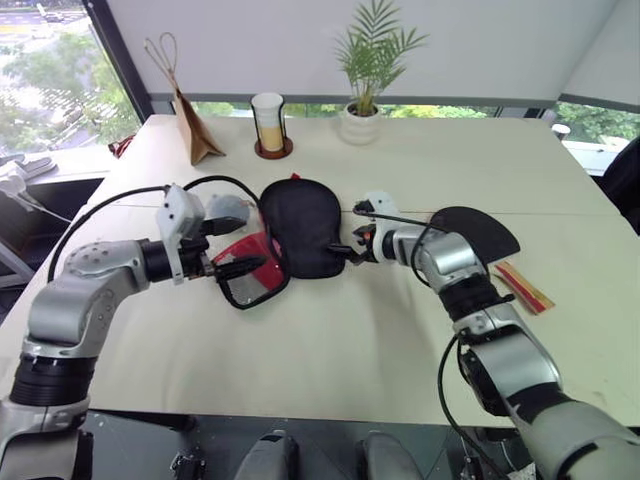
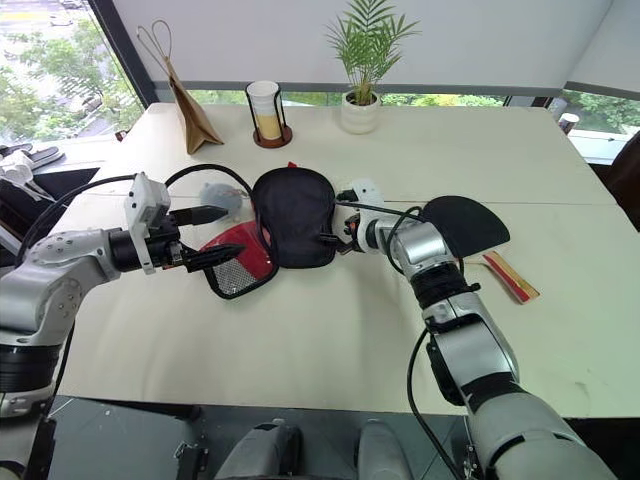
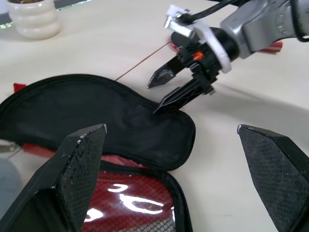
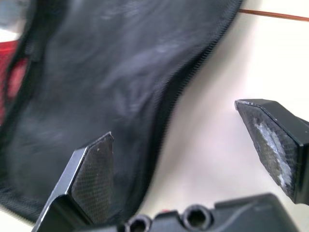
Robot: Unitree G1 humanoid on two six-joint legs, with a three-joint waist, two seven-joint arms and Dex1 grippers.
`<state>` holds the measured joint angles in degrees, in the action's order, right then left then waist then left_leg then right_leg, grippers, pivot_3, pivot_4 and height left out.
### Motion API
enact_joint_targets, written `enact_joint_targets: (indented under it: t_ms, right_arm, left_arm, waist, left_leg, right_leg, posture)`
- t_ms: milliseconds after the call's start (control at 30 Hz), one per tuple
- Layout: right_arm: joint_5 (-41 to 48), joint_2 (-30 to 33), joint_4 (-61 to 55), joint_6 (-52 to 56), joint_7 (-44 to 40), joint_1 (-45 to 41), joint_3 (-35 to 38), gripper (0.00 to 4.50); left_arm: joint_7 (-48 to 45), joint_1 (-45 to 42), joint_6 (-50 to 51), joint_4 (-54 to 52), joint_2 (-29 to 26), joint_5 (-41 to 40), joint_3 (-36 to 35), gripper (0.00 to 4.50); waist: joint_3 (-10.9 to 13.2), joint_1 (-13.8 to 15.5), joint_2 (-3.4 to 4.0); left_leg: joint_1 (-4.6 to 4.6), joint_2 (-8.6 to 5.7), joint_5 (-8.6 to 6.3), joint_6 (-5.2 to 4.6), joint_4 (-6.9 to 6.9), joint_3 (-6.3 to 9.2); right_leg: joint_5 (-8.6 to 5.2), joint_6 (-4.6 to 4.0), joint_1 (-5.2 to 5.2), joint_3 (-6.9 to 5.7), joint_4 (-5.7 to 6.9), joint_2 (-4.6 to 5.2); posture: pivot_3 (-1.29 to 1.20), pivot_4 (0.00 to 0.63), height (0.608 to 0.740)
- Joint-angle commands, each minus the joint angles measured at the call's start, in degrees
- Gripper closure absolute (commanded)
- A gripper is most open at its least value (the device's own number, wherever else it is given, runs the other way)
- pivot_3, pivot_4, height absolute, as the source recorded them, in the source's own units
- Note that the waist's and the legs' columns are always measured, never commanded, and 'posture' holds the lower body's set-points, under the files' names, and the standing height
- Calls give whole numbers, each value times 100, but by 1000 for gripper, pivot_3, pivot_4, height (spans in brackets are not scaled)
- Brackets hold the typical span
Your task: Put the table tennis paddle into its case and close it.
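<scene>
no readable writing on the open case.

Office-like room: large table, potted plant, wide windows.

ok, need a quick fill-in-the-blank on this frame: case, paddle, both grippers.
1. The case lies ____ on the table, red lining showing.
2. The paddle lies to the robot's ____ of the case.
3. The right gripper hovers at the case's black flap with its fingers ____.
4. The left gripper, also open, is over the case's ____ half.

Missing: open; right; open; red
</scene>
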<state>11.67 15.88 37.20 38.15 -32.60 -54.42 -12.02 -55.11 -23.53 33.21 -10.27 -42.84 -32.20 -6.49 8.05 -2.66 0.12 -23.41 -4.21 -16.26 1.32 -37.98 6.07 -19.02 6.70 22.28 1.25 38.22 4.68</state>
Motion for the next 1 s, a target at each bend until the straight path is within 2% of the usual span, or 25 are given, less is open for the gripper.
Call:
enact_joint_targets:
  t_ms: [33,267,300,367,400,433,533,600,800,1000]
  right_arm:
    - [-157,-188,170,-191,-163,-204,26,39]
    - [-440,-456,132,-294,-419,-157,-117,39]
    - [-484,-484,74,-301,-460,-117,-156,270]
    - [-590,-546,-1,-342,-524,-52,-265,792]
    - [-638,-562,-9,-367,-541,-30,-300,1208]
    - [-671,-585,30,-394,-541,-26,-295,1834]
    - [-787,-609,149,-477,-556,-30,-298,3290]
    - [-842,-608,126,-482,-599,-17,-314,4420]
    - [-847,-244,-721,-98,-968,240,-273,4475]
    - [-527,828,-2548,738,-1839,962,-291,4475]
  left_arm:
    - [46,-18,-34,-193,-82,-47,-197,0]
    - [80,-15,-45,-219,-110,-41,-208,0]
    - [88,-2,-43,-236,-112,-46,-216,0]
    - [103,20,-45,-263,-114,-45,-224,0]
    - [113,31,-41,-281,-113,-50,-228,0]
    - [125,36,-38,-293,-111,-52,-231,0]
    - [156,50,-24,-326,-110,-63,-238,0]
    - [179,56,-18,-338,-108,-67,-244,0]
    - [240,59,1,-370,-83,-66,-249,0]
    - [244,36,-42,-319,-52,-44,-209,0]
  waist:
    - [0,-27,0]
    - [0,-150,0]
    - [0,-152,0]
    - [0,-152,0]
    - [0,-152,0]
    - [0,-152,0]
    - [0,-151,0]
    - [0,-148,0]
    - [0,-124,0]
    - [0,-57,0]
  left_leg:
    - [0,0,0,0,0,0]
    - [1,2,2,3,3,1]
    - [1,2,2,3,3,2]
    - [2,2,2,4,4,2]
    - [2,2,2,4,4,2]
    - [2,2,2,4,4,2]
    - [2,2,2,4,3,2]
    - [2,2,2,4,3,2]
    - [2,-2,2,5,-1,3]
    - [1,-14,2,4,-4,9]
  right_leg:
    - [0,0,1,0,2,-1]
    - [0,0,12,0,22,-2]
    - [0,0,17,0,26,-2]
    - [0,0,19,1,27,-2]
    - [0,0,20,1,28,-2]
    - [0,0,22,1,31,-2]
    - [0,0,23,2,33,-2]
    - [0,0,23,2,35,-2]
    - [0,0,35,3,74,2]
    - [0,0,35,5,77,9]
  posture:
    - [0,150,740]
    - [0,150,740]
    - [0,150,740]
    - [0,150,740]
    - [0,150,740]
    - [0,150,740]
    - [0,150,740]
    - [0,150,740]
    - [0,150,740]
    - [0,150,740]
